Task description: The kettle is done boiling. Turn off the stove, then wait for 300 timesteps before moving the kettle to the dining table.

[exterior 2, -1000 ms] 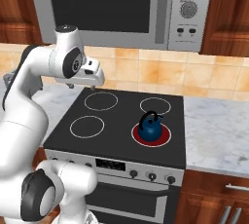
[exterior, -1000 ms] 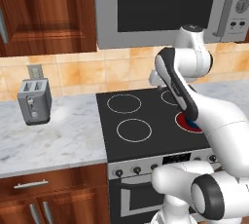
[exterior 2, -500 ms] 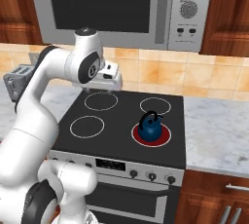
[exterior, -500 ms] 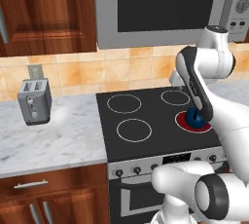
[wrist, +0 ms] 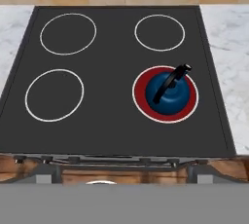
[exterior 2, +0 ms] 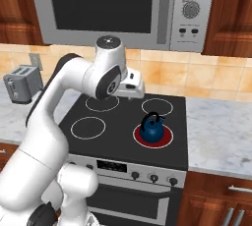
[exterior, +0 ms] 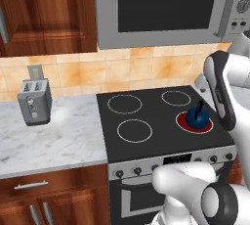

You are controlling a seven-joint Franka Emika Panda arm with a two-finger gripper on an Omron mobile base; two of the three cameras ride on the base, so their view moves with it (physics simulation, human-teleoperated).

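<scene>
Kettle: the kettle [exterior: 198, 117] [exterior 2: 151, 127] [wrist: 168, 91] sits upright in the middle of the near right burner, which glows red; it has not moved since the earlier frames.
Stove: the stove [exterior: 146, 146] [exterior 2: 167, 151] [wrist: 116, 125] has its other three burner rings white and unlit; the row of black knobs runs along its near front edge.
Arm: a second ago the upper arm leaned over the far left part of the cooktop; now it has swung right, and the hand hangs high above the far middle of the stove, well apart from the kettle.
Gripper: the gripper [exterior 2: 132, 88] is seen from the side, at the end of the white hand; the jaws stand fully apart with nothing between them.
Toaster: a grey toaster [exterior: 34, 101] [exterior 2: 19, 83] stands on the marble counter [exterior: 53, 141] [exterior 2: 216, 127] left of the stove, unchanged.
Microwave: the grey microwave [exterior: 161, 9] [exterior 2: 123, 9] hangs above the stove.
</scene>
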